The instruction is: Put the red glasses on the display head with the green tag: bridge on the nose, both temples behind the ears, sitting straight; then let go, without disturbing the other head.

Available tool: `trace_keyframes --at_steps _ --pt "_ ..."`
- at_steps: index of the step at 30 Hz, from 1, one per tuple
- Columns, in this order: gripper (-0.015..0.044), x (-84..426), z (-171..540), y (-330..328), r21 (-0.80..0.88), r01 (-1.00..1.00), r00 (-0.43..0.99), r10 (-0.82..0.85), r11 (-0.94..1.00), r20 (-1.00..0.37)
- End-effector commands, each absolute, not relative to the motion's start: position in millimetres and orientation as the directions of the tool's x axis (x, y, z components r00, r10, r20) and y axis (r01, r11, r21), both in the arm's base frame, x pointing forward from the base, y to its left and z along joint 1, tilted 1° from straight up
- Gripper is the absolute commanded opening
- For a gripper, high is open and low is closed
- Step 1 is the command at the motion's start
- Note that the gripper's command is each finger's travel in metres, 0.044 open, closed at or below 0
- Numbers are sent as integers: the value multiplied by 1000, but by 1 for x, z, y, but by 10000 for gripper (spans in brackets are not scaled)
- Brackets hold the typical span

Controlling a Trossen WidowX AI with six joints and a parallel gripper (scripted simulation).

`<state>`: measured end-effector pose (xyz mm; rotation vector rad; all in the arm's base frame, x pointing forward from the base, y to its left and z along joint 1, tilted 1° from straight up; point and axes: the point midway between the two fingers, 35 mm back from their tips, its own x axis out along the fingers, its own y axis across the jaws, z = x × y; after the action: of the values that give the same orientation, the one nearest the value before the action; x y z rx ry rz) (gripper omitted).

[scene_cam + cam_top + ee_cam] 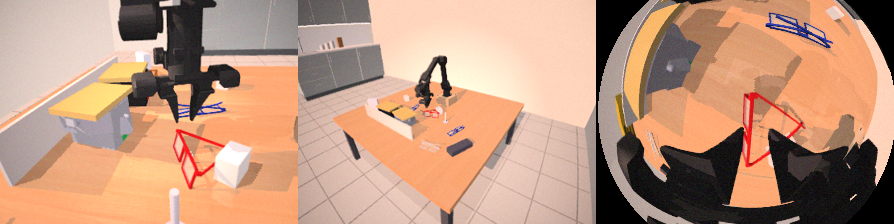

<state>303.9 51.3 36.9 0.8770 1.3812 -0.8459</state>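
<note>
The red glasses [431,110] [184,152] [750,120] stand on the table, front facing the grey head, temples pointing toward a white block [233,165]. Whether they touch the block is unclear. The grey display head [98,130] [670,52] with the green tag [125,138] stands under a yellow board. The other head [138,99], black, stands behind it. My gripper [426,105] [184,121] [756,131] points down, partly open and empty, above and behind the glasses in the exterior view. In the wrist view its fingertips flank the glasses' front below them.
Yellow boards [403,112] [86,98] cover both heads, with a pale wall [388,122] [20,145] alongside. Blue glasses [415,107] [798,31] lie behind the red ones. A white post [445,118] [174,205], more blue glasses [455,130], clear glasses [429,146] and a dark case [459,147] are nearby.
</note>
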Motion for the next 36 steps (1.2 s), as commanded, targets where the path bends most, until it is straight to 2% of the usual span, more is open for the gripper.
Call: trace_keyframes --at_steps 1,36 --pt "120 303 35 52 17 898 12 15 441 -1000" --pt "120 312 -17 56 18 898 12 15 441 -1000"
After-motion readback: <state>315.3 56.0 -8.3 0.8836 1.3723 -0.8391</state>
